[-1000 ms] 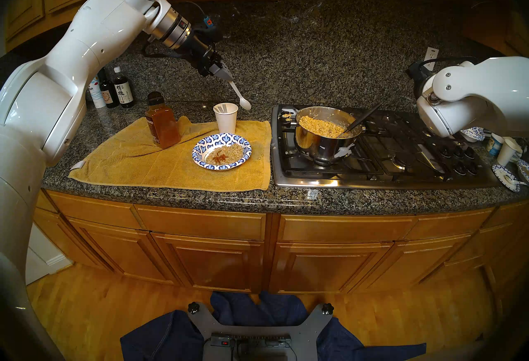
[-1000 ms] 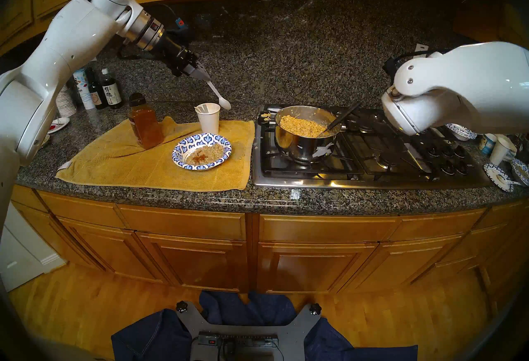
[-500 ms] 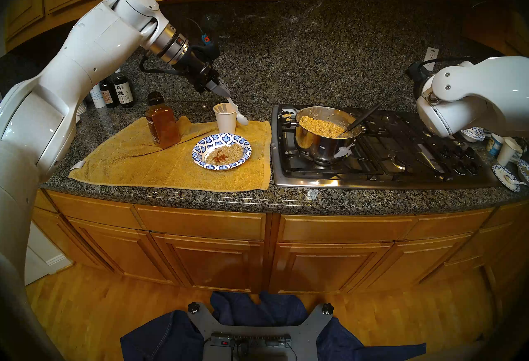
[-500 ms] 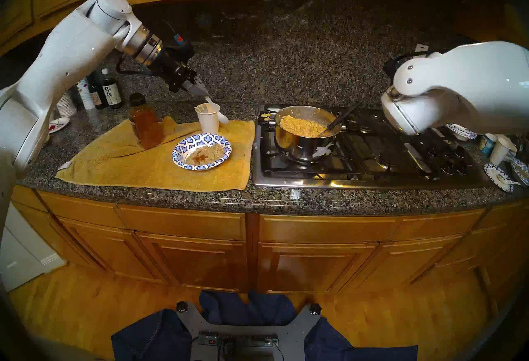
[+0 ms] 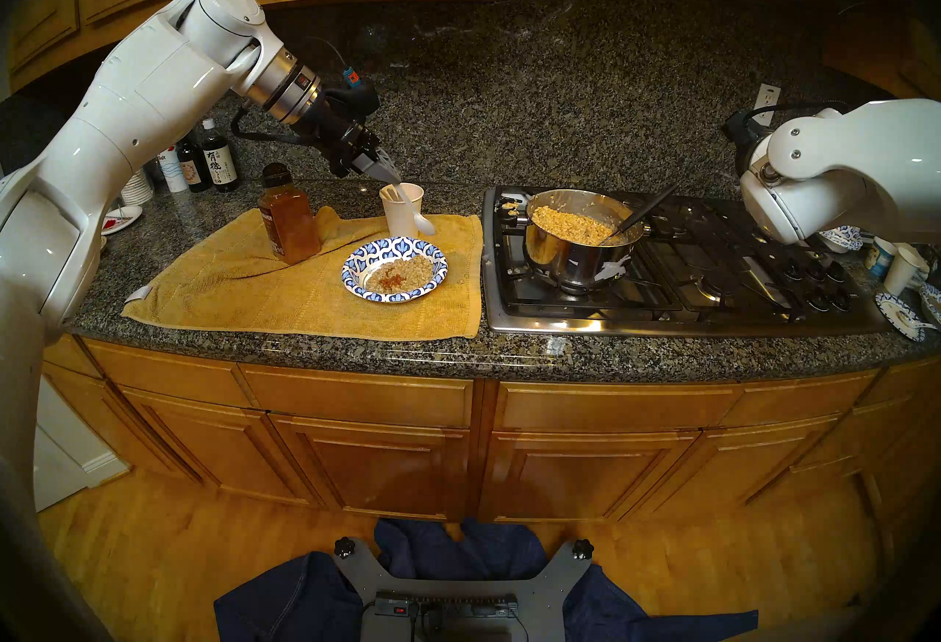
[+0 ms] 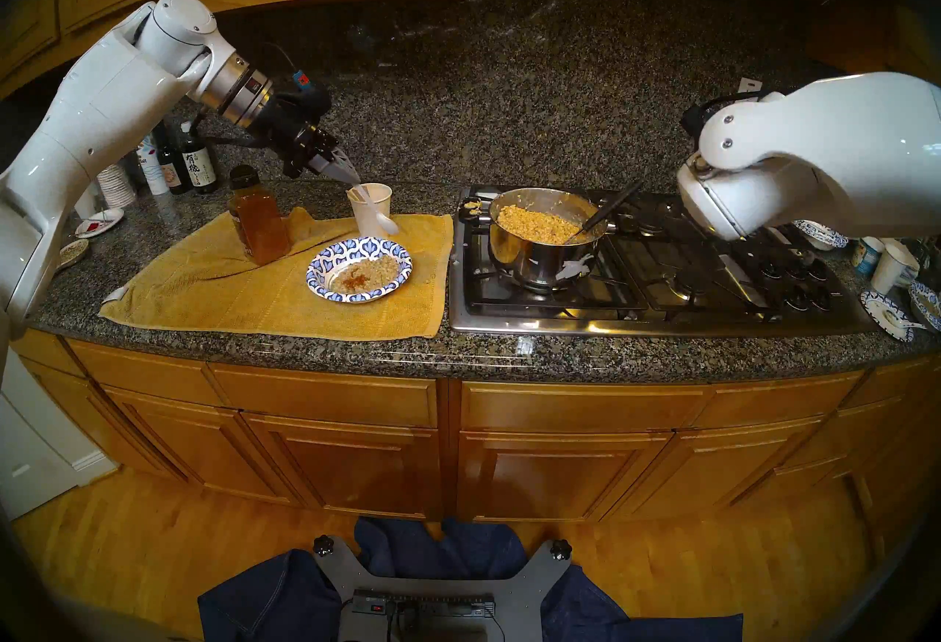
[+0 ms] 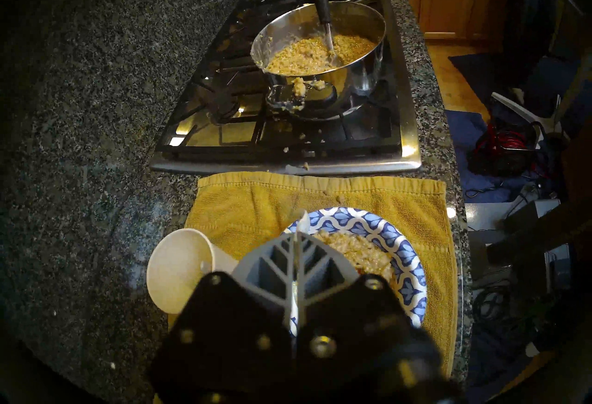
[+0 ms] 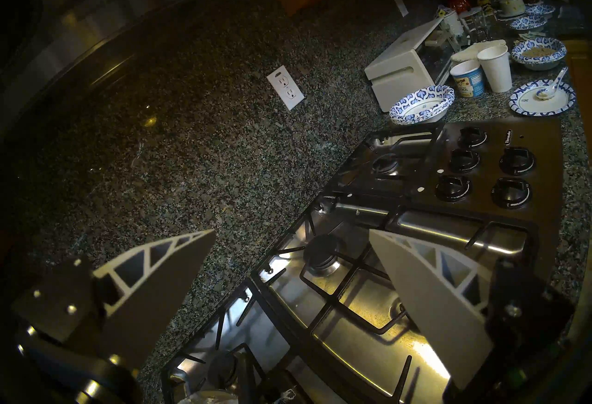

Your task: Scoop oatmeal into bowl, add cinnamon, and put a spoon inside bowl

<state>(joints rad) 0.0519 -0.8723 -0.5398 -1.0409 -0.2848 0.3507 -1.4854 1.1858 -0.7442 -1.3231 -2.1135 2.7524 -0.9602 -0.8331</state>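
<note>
The blue-and-white bowl (image 5: pixel 427 255) sits on a yellow towel and holds oatmeal (image 5: pixel 407 269) with a patch of cinnamon powder on top. The cinnamon jar (image 5: pixel 287 218) stands to its left on the towel. My left gripper (image 5: pixel 394 178) is shut on the handle of the white plastic spoon (image 5: pixel 416 214). The spoon hangs slanted in front of a paper cup (image 5: pixel 402 213), its tip just above the bowl's far rim (image 7: pixel 384 233). My right gripper (image 8: pixel 291 232) hovers open and empty over the stove's right burners.
A steel pot (image 5: pixel 560 259) of oatmeal with a black-handled serving spoon (image 5: pixel 641 213) stands on the stove (image 5: pixel 662 315), right of the towel (image 5: pixel 254 289). Dark bottles (image 5: pixel 219 162) stand at the back left. Cups and patterned bowls (image 8: pixel 423 102) crowd the far right counter.
My left arm has come down and toward the front with the spoon, from high behind the cup to just over the bowl's far rim. The right arm has not moved.
</note>
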